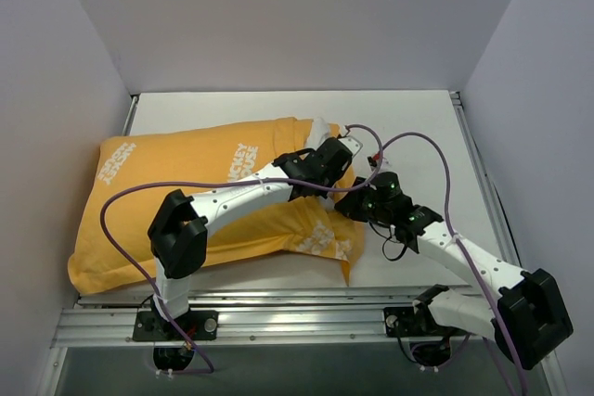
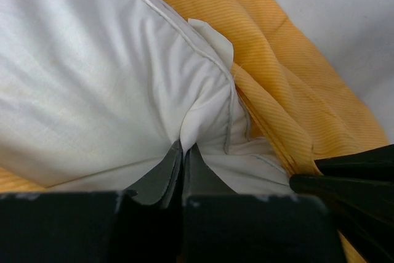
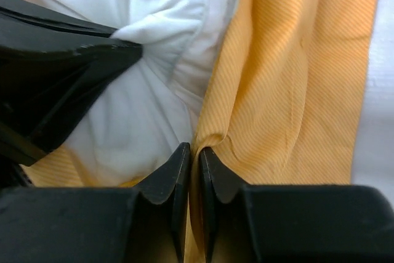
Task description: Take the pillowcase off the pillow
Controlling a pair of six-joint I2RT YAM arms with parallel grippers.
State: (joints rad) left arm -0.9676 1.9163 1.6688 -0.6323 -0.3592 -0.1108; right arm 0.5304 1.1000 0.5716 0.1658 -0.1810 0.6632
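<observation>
left fingers (image 2: 166, 180) clenched on white pillow (image 2: 92, 90) corner | right fingers (image 3: 215, 180) pinching, seemingly, pillowcase (image 1: 186, 183) hem | pillowcase covers bench (image 1: 408, 118) from 9 o'clock to centre, pillow peeking at its 3 o'clock end

Enclosure: three plain matte pale-grey wall panels, a back panel (image 1: 297, 16), a left panel (image 1: 46, 136) and a right panel (image 1: 548, 118), box in the work area. The side panels slope outward toward the camera.

Work surface: flat white rectangular tabletop (image 1: 408, 118), smooth and unmarked where bare.

Near edge: silver slotted aluminium rail (image 1: 306, 326) runs the full width. A thinner silver metal strip (image 1: 478, 164) follows the right edge.

Below the rail: dull grey-green band (image 1: 297, 373), detail unclear.

Light: even and diffuse, with soft shadows only.
</observation>
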